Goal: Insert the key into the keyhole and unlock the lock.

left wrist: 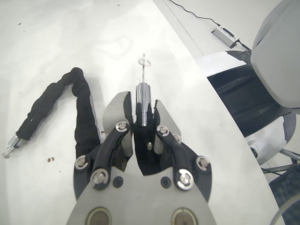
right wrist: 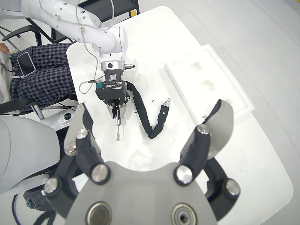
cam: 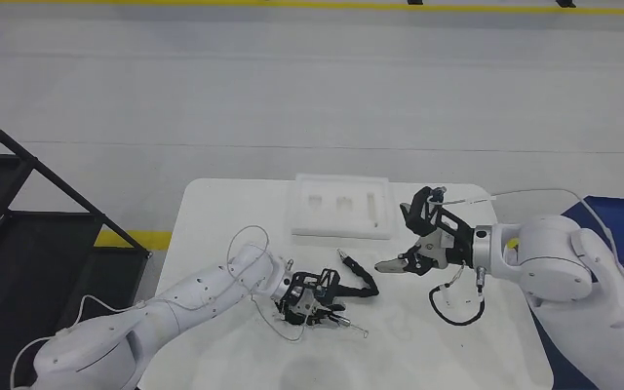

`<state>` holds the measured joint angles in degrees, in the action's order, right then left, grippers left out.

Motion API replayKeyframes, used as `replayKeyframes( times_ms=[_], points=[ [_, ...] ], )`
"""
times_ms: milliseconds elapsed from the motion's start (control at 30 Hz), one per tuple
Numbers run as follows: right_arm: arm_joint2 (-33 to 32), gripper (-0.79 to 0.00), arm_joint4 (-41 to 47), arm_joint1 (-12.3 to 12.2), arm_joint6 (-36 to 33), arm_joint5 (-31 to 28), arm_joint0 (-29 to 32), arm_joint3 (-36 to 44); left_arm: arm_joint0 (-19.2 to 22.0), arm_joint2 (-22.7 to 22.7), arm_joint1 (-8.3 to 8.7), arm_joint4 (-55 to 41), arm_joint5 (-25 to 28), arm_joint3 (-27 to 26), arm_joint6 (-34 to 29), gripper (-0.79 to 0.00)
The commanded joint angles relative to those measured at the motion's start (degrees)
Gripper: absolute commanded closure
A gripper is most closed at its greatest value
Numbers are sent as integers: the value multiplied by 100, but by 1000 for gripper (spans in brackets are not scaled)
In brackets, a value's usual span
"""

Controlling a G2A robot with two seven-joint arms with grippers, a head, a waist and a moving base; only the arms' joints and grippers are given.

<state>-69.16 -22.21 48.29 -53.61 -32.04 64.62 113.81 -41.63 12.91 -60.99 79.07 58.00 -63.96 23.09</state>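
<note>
My left gripper [left wrist: 143,111] is opening around the lock's chrome cylinder [left wrist: 143,99], just above the white table. A thin key [left wrist: 143,71] with a clear ring sticks out of the cylinder's end. The lock's black sleeved chain [left wrist: 80,108] curves away from the gripper and ends in a metal pin [left wrist: 10,147]. In the right wrist view my right gripper [right wrist: 151,120] hangs open above the table, empty, facing the left gripper [right wrist: 116,112], the key [right wrist: 118,134] and the chain [right wrist: 150,127]. From above, the right gripper [cam: 398,244] is beside the chain [cam: 363,281], and the left gripper [cam: 331,310] is lower.
A white foam tray [cam: 341,226] with several recesses lies at the table's far edge, behind the chain. A black cart [cam: 39,244] stands off the table's left side. The table's edge [left wrist: 201,71] runs close by the key.
</note>
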Motion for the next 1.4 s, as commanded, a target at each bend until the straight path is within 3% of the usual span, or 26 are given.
replayKeyframes(
  times_ms=[0,333,633,933,1100,1333,1367],
  points=[
    [29,-785,-23,9,126,-107,-21,-66,66,-67,-36,-133,0,36,198,-785],
    [256,-785,-434,98,979,-1235,-496,-776,1148,33,186,-737,0,747,1521,-785],
    [405,-785,-735,210,1721,-2380,-1434,-2032,2272,-317,299,-1575,0,1323,1738,-785],
    [977,-785,-30,296,1698,-2596,-2552,-2984,3015,-317,493,-2598,0,1317,943,-785],
    [1259,-785,325,271,1519,-2596,-2898,-3240,3392,-317,707,-3433,0,994,107,-785],
    [1624,-785,594,188,1374,-2596,-3119,-3258,3548,-317,1025,-4641,0,402,-1498,-785],
    [1642,-785,605,176,1402,-2596,-3118,-3267,3548,-317,1025,-4641,0,402,-1498,-785]
  ],
)
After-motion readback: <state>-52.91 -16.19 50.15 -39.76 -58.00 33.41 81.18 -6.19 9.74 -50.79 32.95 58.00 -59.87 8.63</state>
